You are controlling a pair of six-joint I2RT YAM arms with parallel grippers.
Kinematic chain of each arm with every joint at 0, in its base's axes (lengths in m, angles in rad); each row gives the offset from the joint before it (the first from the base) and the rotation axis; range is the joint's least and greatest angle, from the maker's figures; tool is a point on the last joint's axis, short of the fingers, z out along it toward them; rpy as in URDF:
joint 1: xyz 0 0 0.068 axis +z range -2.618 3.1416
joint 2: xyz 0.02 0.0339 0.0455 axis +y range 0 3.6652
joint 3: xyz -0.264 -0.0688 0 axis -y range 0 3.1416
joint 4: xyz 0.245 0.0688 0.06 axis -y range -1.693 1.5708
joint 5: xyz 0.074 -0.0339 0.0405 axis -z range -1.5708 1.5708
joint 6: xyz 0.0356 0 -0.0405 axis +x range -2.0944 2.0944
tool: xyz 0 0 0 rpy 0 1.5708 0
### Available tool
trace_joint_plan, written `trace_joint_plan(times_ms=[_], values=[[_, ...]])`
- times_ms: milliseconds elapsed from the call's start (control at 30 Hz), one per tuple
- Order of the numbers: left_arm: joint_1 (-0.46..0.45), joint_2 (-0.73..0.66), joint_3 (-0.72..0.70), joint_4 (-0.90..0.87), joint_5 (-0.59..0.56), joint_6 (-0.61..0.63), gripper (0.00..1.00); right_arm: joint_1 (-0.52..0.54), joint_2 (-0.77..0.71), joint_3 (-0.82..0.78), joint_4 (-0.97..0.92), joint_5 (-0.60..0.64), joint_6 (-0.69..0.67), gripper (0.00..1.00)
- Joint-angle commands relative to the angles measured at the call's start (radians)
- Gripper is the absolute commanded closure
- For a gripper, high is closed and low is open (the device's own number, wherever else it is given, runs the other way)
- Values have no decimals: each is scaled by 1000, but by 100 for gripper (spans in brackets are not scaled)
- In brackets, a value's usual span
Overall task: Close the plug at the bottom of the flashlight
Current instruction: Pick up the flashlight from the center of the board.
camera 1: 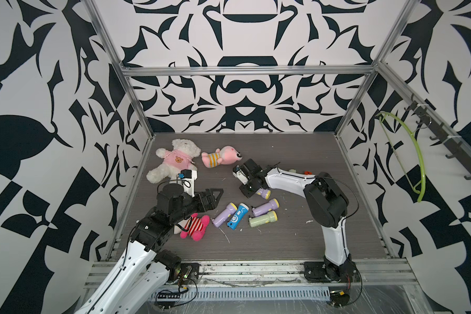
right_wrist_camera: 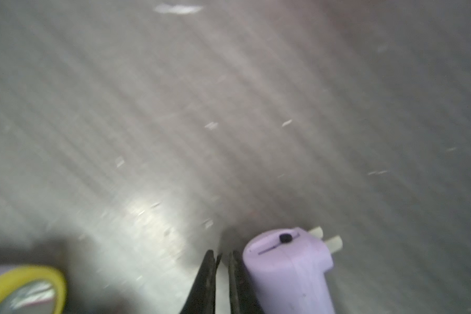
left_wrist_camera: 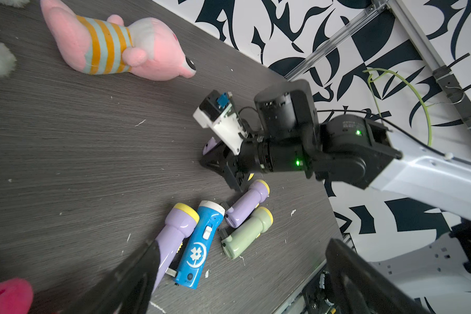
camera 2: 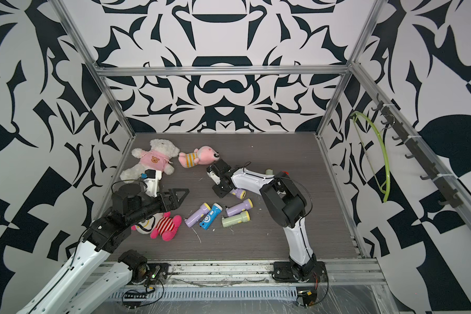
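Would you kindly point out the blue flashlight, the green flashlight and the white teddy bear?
blue flashlight (camera 1: pixel 237 216), in a top view, mid-body.
green flashlight (camera 1: pixel 260 220), in a top view, its handle.
white teddy bear (camera 1: pixel 178 160), in a top view, its pink shirt.

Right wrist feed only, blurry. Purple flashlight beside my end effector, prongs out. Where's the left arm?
Observer: Left end effector hangs open above the table, holding nothing.
Operator: Other flashlights?
Observer: Four clustered between the arms: purple flashlight, blue flashlight, second purple flashlight, green flashlight.
Operator: Clutter?
Observer: Three plush toys: white bear and pink plush at the far side, red-striped plush partly under the left arm.
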Motion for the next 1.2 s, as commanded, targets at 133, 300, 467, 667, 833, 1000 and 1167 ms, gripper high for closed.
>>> trace_joint_plan(times_ms=[133,300,467,667,833,1000,1167], values=[[3,56,-10,33,31,26,1,-113,41,140,-68,-82,-4,83],[3,130,-18,120,68,-7,1,-135,-5,188,-104,-171,-17,78],[3,235,16,192,128,-14,0,-161,-82,195,-128,-295,51,77],[1,376,86,244,189,7,0,-182,-294,83,-127,-306,125,77],[1,546,181,254,229,23,1,-187,-533,-74,-63,-282,146,77],[-4,710,264,311,306,31,5,-191,-747,-169,-69,-155,164,74],[-38,766,332,301,271,68,5,-198,-843,-191,-146,-43,173,73]])
